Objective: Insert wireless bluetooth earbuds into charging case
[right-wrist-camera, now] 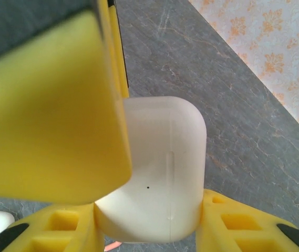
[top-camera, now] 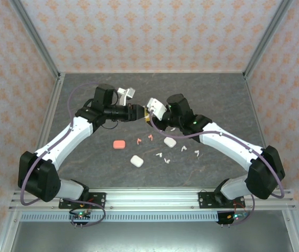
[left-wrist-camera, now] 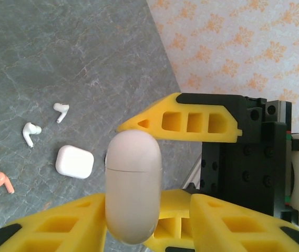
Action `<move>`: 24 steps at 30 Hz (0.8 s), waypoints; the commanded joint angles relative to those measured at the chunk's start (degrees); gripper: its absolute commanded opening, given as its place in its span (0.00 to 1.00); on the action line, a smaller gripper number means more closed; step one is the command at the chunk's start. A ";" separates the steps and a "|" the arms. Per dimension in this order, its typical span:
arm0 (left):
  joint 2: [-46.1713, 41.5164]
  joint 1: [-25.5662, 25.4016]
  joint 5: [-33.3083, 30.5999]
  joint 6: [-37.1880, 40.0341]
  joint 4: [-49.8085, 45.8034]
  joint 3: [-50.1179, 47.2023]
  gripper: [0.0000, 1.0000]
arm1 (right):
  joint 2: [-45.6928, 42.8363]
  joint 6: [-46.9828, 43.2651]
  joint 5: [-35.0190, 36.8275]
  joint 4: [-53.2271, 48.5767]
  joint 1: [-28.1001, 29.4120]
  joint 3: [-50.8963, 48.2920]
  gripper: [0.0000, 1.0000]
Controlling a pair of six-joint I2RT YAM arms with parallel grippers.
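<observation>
From above, both arms reach in over the grey stone-look table, and the left tool and right tool meet nose to nose just above the middle of the frame. Below them the loose things lie scattered: two pink earbuds side by side, white earbuds strung out toward the lower right, a pink case left of them, and two closed white cases. In the left wrist view the held case stands on end at lower centre, a plain white pebble with a thin lid seam. One yellow finger of the left tool lies against it and the other sits slightly off, so I cannot tell whether that tool truly grips. One of the right tool's fingers reaches in over its top. At left, two white earbuds, one pink earbud and a closed case rest on the table. In the right wrist view the right tool's jaws are closed against both sides of the held case, whose broad face shows a faint vertical groove and a tiny dark dot.
</observation>
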 commanded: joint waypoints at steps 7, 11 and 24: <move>0.96 -0.92 2.30 2.19 -1.54 2.37 0.40 | 0.31 1.22 -2.94 0.66 0.56 2.23 0.40; 1.24 -1.06 2.30 2.14 -1.26 2.43 0.39 | 0.35 1.16 -3.14 0.08 0.56 2.37 0.40; 1.10 -1.19 1.32 2.41 -0.10 2.23 0.21 | 0.36 1.87 -4.59 -3.88 0.47 4.11 0.44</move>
